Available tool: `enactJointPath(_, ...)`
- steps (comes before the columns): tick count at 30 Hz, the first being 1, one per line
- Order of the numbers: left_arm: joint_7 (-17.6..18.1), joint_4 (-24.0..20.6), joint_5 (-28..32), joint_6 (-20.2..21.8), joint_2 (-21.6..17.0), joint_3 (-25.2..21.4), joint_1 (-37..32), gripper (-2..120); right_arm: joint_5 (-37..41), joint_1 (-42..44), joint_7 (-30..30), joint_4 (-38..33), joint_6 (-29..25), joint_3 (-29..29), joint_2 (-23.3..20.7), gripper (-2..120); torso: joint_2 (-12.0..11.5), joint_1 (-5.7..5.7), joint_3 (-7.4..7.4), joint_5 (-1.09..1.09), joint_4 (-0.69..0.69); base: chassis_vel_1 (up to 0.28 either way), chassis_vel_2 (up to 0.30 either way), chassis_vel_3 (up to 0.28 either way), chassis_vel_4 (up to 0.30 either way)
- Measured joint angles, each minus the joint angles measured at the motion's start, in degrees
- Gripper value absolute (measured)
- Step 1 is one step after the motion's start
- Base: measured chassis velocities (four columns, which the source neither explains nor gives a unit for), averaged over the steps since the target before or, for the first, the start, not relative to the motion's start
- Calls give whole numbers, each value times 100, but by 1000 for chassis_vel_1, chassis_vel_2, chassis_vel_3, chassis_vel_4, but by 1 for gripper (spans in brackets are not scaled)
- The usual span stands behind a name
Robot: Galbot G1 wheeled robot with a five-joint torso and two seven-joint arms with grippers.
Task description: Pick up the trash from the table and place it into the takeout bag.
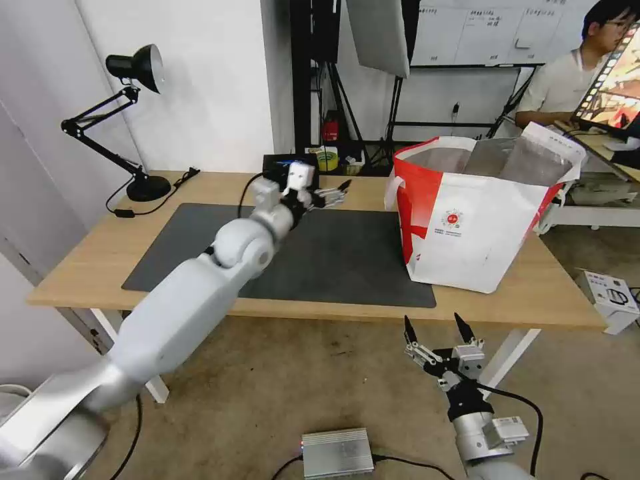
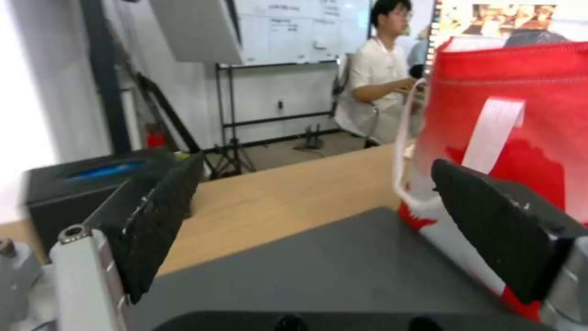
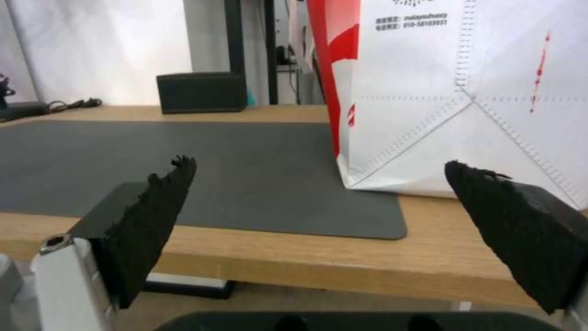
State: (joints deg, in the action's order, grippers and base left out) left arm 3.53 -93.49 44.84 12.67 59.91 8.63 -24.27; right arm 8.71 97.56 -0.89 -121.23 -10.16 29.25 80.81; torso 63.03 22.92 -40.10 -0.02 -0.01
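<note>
Plainly, in the head view the left gripper [image 1: 331, 195] reaches out over the far edge of the dark grey mat [image 1: 333, 257], near the black box [image 1: 288, 164], while the takeout bag [image 1: 479, 217] stands upright at the right end of the table [image 1: 93, 263], mouth open and foil lining showing; the right gripper [image 1: 437, 333] hangs in front of the table's front edge with its fingers spread and empty; no trash lies anywhere on the tabletop, so I judge it already bagged. In the left wrist view the pads [image 2: 156, 216] stand wide apart with nothing between them, the bag's red side and white handle just beside one pad; a careless swing there could snag the handle and tip the bag. In the right wrist view the released fingers [image 3: 153, 216] frame the mat and the bag's white face; moving forward too low risks striking the table edge. The bag's contents are hidden by its walls.
</note>
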Motion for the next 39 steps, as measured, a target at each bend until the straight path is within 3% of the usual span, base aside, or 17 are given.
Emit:
enactJointPath(5,0,-326,-54,-14,-265,-312,-449,100,0,0,1,0,0,1,0,100,0,0,1,1,0,0,0,0,0)
enactJointPath(9,-17,-995,-293,-54,-687,-1195,-1480,100,0,1,1,0,0,1,0,100,1,0,0,0,2,0,0,0,0)
enactJointPath(10,-17,-995,-293,-54,-687,-1195,-1480,100,0,1,1,0,0,1,0,100,1,0,0,0,2,0,0,0,0)
enactJointPath(14,-26,-1572,-682,-196,-852,-2091,-2718,100,0,1,1,0,0,1,0,100,1,0,0,1,1,0,0,0,0)
enactJointPath(19,6,-1990,-1000,-212,-563,-2961,-3835,100,0,0,0,0,0,0,0,100,1,-1,1,1,1,0,0,0,0)
enactJointPath(27,-23,-2420,-1460,-315,41,-3767,-4945,100,0,0,0,0,0,0,0,100,1,-1,1,2,1,0,0,0,0)
enactJointPath(39,-460,-2501,-1958,-820,574,-4215,-5646,100,0,1,0,0,0,0,0,100,0,0,0,2,0,0,0,0,0)
